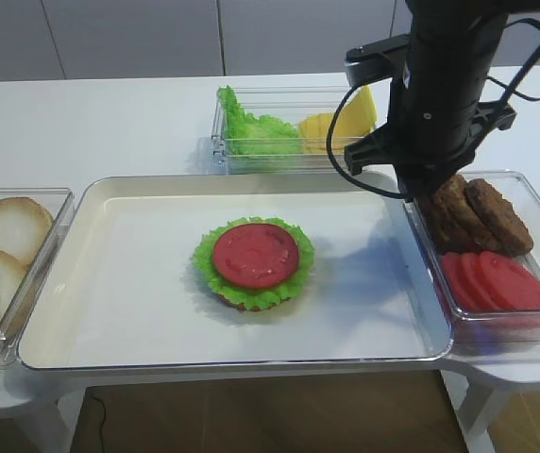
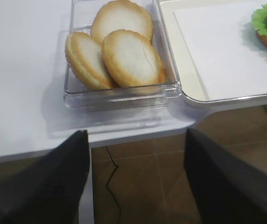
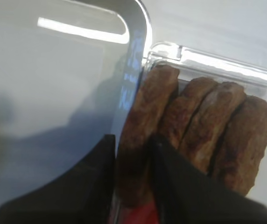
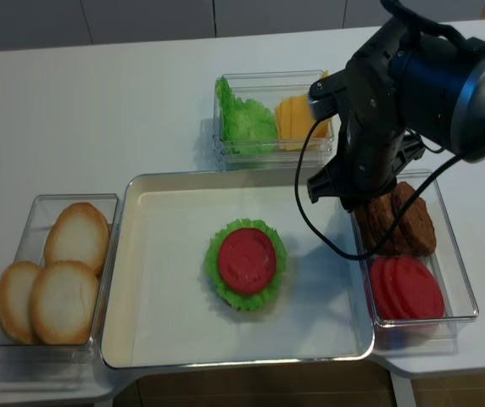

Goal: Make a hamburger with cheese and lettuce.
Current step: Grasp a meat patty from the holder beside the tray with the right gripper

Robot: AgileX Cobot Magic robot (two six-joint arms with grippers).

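Note:
The hamburger [image 1: 256,262] [image 4: 245,263] lies mid-tray: bun base, frilly green rim, red tomato slice on top. Loose lettuce [image 1: 251,127] and the yellow cheese [image 1: 341,123] share a clear box at the back. My right gripper [image 3: 134,154] is down in the right-hand box, its black fingers pressed against both sides of the leftmost brown patty [image 3: 145,107], which stands on edge. In the high views the arm hides those fingertips. My left gripper [image 2: 136,154] hangs open and empty over the table's front edge, just short of the bun box [image 2: 77,95].
The white tray [image 1: 138,311] fills the middle of the table. The right box [image 4: 463,280] also holds more patties [image 4: 404,220] and tomato slices [image 4: 405,287]. Pale bun halves [image 4: 56,271] lie in the left box. The tray's rim runs right beside the held patty.

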